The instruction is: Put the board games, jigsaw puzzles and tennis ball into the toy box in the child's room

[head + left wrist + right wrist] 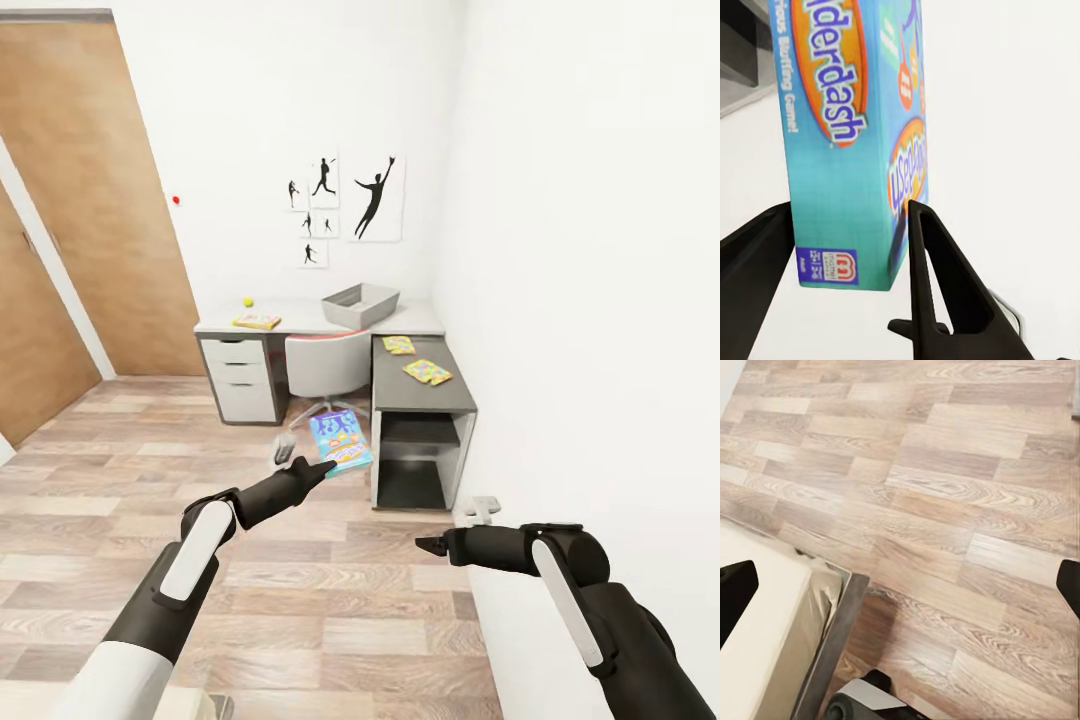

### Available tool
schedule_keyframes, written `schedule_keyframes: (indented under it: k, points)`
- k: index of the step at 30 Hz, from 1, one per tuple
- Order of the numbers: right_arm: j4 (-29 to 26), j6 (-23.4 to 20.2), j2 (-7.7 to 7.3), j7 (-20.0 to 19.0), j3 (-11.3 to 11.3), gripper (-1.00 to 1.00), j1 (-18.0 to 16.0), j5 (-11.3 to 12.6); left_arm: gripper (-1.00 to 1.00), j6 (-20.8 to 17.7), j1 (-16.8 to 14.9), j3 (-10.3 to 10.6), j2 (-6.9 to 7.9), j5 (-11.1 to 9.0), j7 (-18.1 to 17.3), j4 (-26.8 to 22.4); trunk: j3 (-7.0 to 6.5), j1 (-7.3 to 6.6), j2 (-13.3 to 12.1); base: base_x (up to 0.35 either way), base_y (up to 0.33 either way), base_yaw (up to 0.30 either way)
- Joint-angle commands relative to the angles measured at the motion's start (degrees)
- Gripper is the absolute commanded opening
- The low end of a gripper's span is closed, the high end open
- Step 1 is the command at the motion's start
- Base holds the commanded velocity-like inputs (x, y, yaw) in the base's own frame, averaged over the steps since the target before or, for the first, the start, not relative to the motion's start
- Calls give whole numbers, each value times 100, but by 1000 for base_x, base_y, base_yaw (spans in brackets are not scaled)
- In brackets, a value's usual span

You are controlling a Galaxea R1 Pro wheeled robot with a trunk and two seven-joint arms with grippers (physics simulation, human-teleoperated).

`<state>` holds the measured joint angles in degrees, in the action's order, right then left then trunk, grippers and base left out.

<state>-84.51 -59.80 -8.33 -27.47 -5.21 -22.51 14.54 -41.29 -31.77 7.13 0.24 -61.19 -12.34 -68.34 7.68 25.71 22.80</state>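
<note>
White-walled room (560,150), wood-plank floor (330,600), wooden door (95,200) at left, black silhouette pictures (345,205) on far wall. L-shaped table (400,322) in far corner: light grey top along the wall, dark grey section along the right wall. Toy box (360,305) on the corner of the light top. Tennis ball (248,301) and one board game (257,321) near the left end, well apart from the box. Two jigsaw puzzles (399,345) (427,372) flat on the dark section. Grey chair (322,368) tucked under the desk, between robot and toy box.

Left gripper (322,467) clamped on blue board game (340,440), held out over the floor short of the chair; in left wrist view, fingers (937,277) pinching the blue box (847,135) at its lower edge.

Right gripper (432,546) low near the right wall; in right wrist view, fingers (736,592) set wide apart, nothing between, above floor and bed (765,630) corner.
</note>
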Motion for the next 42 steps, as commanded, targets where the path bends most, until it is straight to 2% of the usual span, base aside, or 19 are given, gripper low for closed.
schedule_keyframes:
  k: [1,13,42]
  points:
    - [-2,-20,-3,-21,-5,100,-7,-14,-100,-20,-4,-1,2,-25,-12,-4,12,7,12,340,0,-256]
    - [-97,-20,-8,-21,10,100,0,-17,-100,-20,-4,-1,2,-23,-7,-4,12,7,12,340,0,-150]
    - [-206,-20,-16,-21,-2,100,1,-19,-100,-20,-4,-1,11,-34,-11,-3,12,7,12,340,0,-9]
